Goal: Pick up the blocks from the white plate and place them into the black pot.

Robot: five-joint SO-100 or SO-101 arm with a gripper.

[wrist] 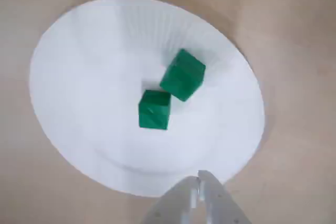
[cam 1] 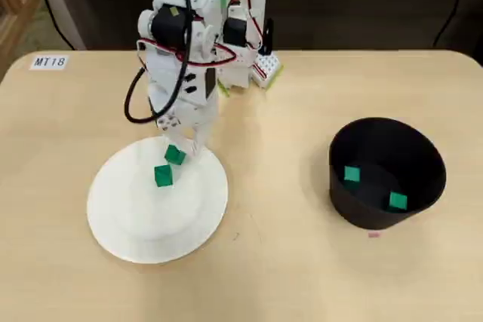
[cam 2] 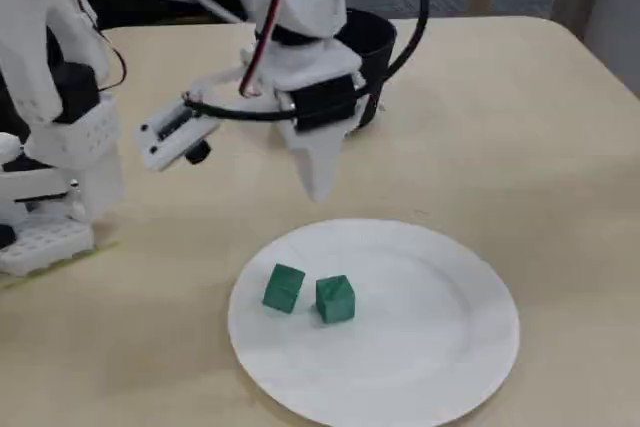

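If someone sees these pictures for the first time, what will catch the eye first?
Two green blocks lie close together on the white plate, bright against it. The gripper hangs above the plate's far edge in the fixed view, its jaws closed and empty. In the overhead view, two more blocks lie inside the black pot on the right.

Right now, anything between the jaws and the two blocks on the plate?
Nothing visible. The gripper hangs shut above the white plate's rim; both green blocks lie exposed below, close together.
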